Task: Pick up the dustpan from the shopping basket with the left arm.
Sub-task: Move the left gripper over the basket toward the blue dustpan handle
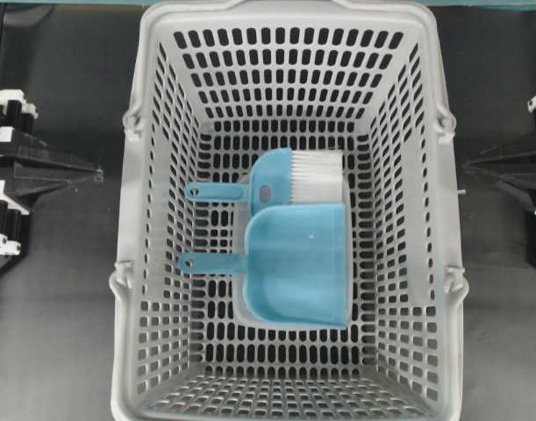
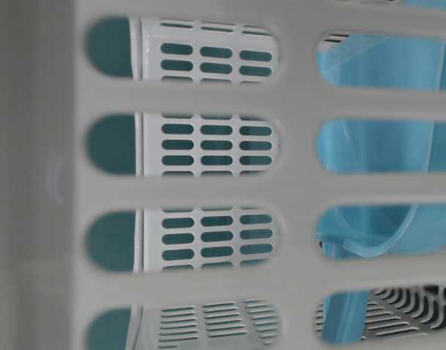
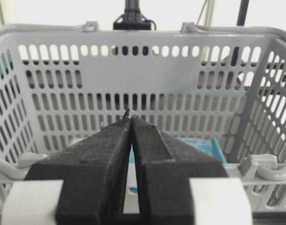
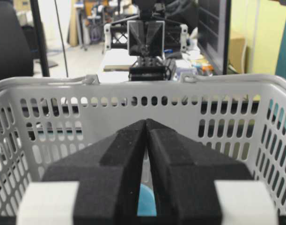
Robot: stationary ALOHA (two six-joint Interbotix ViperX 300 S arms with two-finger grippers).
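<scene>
The light blue dustpan [image 1: 298,263] lies on a whitish, see-through container in the grey shopping basket [image 1: 145,88], its short handle [image 1: 210,260] pointing left. It also shows in the table-level view [image 2: 383,146] and the left wrist view [image 3: 199,147]. My left gripper [image 1: 98,175] is outside the basket's left wall, shut and empty; its tips [image 3: 131,118] meet in front of the wall. My right gripper [image 1: 465,165] is outside the right wall, shut and empty, as the right wrist view [image 4: 146,121] shows.
A blue-handled brush [image 1: 285,180] with white bristles lies just beyond the dustpan, touching its far edge. The basket's tall slotted walls [image 3: 133,70] stand between both grippers and the dustpan. Folded basket handles hang along the side rims [image 3: 269,171].
</scene>
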